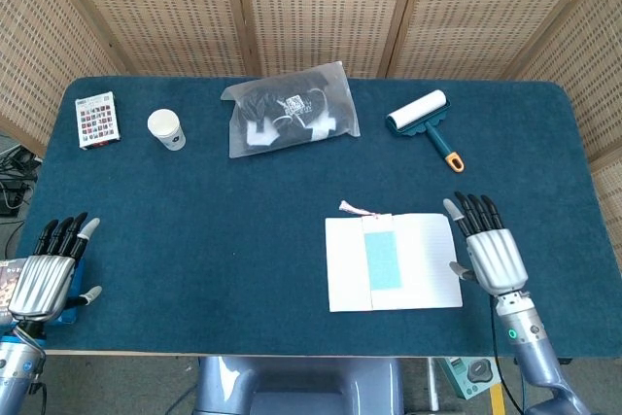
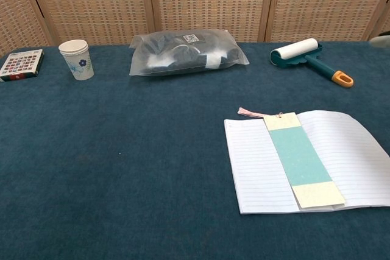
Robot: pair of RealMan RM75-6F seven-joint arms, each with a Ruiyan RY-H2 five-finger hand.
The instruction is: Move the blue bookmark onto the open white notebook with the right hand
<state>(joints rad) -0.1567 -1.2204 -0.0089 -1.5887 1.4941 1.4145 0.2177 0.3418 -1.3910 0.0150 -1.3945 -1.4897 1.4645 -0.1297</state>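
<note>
Looking at the near edge first, I see my right hand just off the right side of the open white notebook, fingers spread and holding nothing. My left hand sits at the near left corner of the table, fingers likewise apart and empty; the chest view shows neither hand clearly. The blue bookmark lies flat along the middle of the notebook, cream ends at top and bottom, its pink tassel trailing off the far edge onto the blue cloth. Farther back, a lint roller lies on the right, a clear bag of dark items in the centre, then a paper cup and a small patterned box at the far left.
</note>
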